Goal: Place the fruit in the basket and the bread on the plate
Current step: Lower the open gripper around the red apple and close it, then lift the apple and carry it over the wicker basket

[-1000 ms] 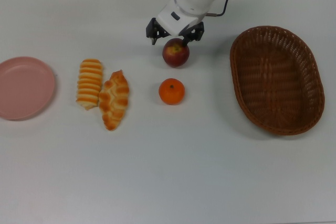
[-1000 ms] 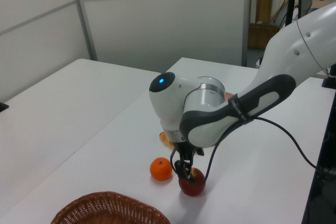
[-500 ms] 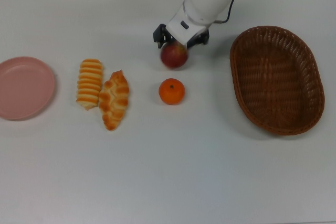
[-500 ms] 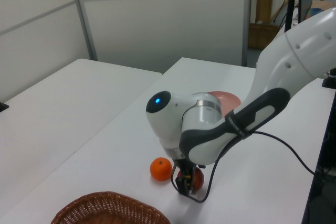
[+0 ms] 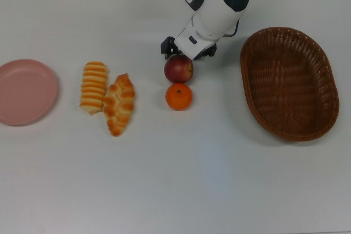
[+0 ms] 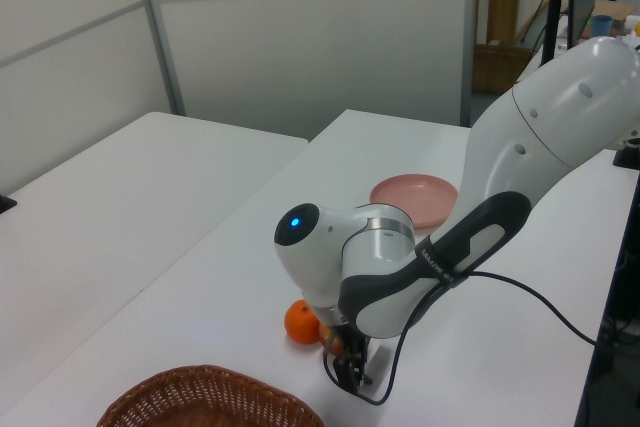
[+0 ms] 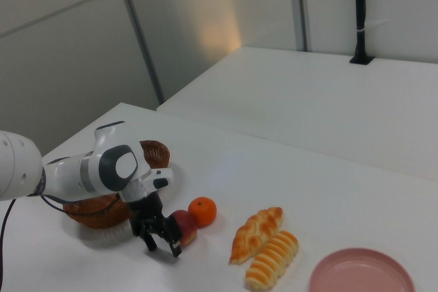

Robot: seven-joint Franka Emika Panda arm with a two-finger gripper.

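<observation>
The pincer stood spread and empty with the apple just below it in the top view, touching the tangerine, so a good grasp probably needed the fingers straddling the apple squarely.

Apple mostly behind end effector

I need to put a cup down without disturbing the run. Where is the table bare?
The wide strip along the top view's bottom edge of the table is bare. It is crowded around the apple, tangerine and pincer, and between the bread and plate.
</observation>
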